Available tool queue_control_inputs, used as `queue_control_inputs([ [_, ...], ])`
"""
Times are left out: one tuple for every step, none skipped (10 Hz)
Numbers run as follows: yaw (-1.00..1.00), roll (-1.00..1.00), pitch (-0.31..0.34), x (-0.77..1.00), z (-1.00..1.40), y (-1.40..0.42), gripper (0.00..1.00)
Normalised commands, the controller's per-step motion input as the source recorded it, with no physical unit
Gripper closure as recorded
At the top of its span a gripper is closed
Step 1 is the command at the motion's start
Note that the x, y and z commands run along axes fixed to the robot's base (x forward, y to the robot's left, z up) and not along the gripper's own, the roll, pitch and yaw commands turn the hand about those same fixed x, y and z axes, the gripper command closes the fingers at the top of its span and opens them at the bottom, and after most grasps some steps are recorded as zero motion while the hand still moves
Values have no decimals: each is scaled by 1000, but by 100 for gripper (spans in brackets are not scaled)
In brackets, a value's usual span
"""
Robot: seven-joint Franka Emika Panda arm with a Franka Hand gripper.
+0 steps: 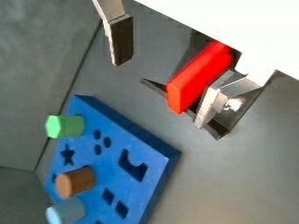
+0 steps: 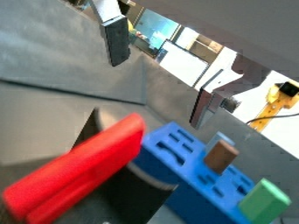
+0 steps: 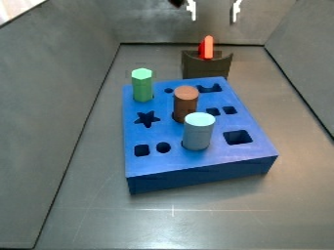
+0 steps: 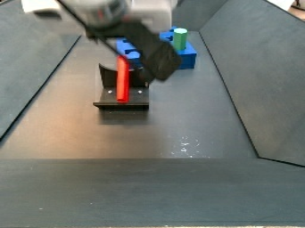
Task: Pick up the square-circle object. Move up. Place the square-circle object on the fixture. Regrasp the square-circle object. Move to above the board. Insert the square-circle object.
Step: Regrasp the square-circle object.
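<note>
— Where's the red square-circle object (image 3: 206, 46)?
— Lying tilted on the fixture (image 3: 208, 65), just behind the blue board (image 3: 196, 146).
— And the end effector (image 3: 213, 10)?
— Up above the red peg, fingers (image 1: 117, 35) apart, holding nothing.
— On the board?
— Green peg (image 3: 141, 84), brown cylinder (image 3: 186, 102), pale blue cylinder (image 3: 197, 131).

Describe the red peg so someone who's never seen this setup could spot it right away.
Find the big blue board with shaped holes; just past its far edge sits a small dark fixture. The red peg lies at a slant on it, below the gripper, whose fingers don't touch it. It is slim, bright red and off the board, unlike the green, brown and pale blue pegs.
</note>
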Motion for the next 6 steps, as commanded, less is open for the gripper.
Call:
queue_control_inputs([
  [-2, 58, 64, -25, 482, 5, 0],
  [-6, 53, 68, -25, 359, 3, 0],
  [14, 1000, 67, -108, 592, -863, 0],
  [13, 1000, 64, -93, 472, -821, 0],
  [12, 1000, 54, -105, 339, -691, 0],
  [11, 1000, 45, -105, 169, -537, 0],
])
